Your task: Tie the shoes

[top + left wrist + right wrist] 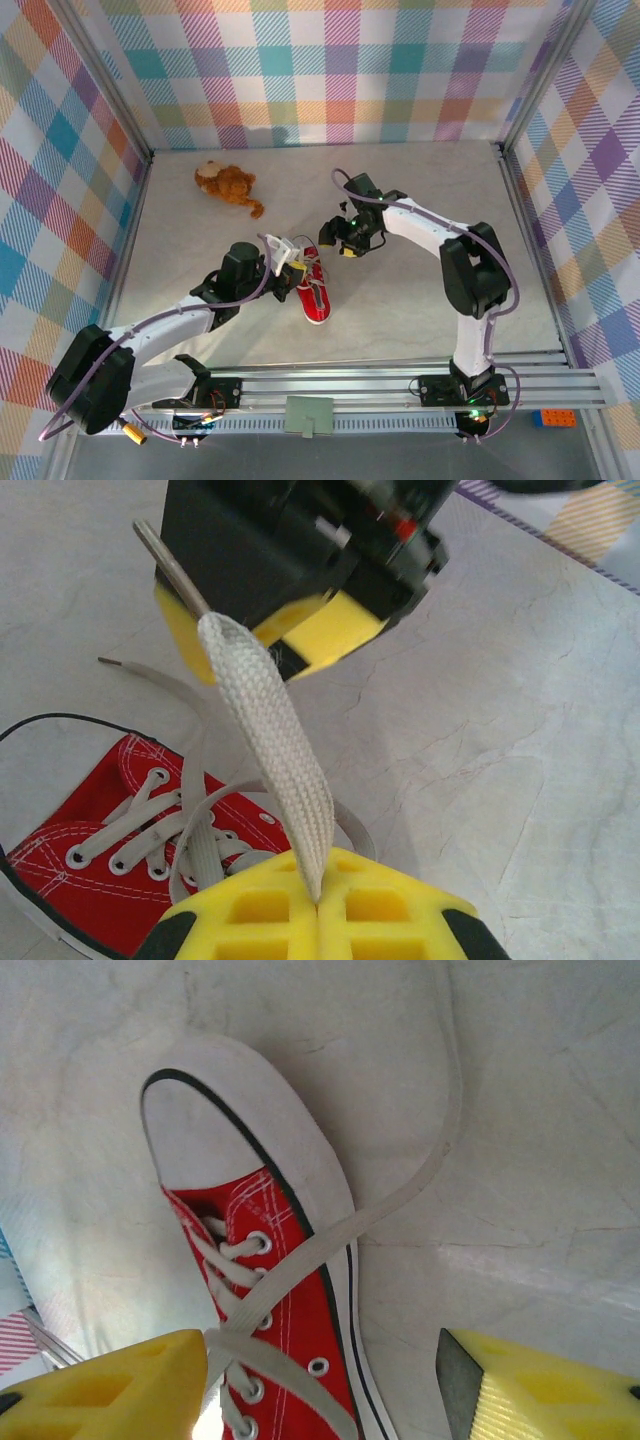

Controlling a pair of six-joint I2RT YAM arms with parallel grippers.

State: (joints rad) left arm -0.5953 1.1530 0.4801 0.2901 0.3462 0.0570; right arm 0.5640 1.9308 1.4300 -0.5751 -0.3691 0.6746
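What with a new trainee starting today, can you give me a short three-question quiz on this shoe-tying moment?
1. True or false: the left gripper is shut on a white lace.
2. How do the jaws of the right gripper stand? A: shut on the lace. B: open, fingers well apart. C: shut on the toe cap.
3. Fill in: seen from above, the brown plush toy lies ____ from the arms' bases than the red sneaker.
Key: 1 true; 2 B; 3 farther.
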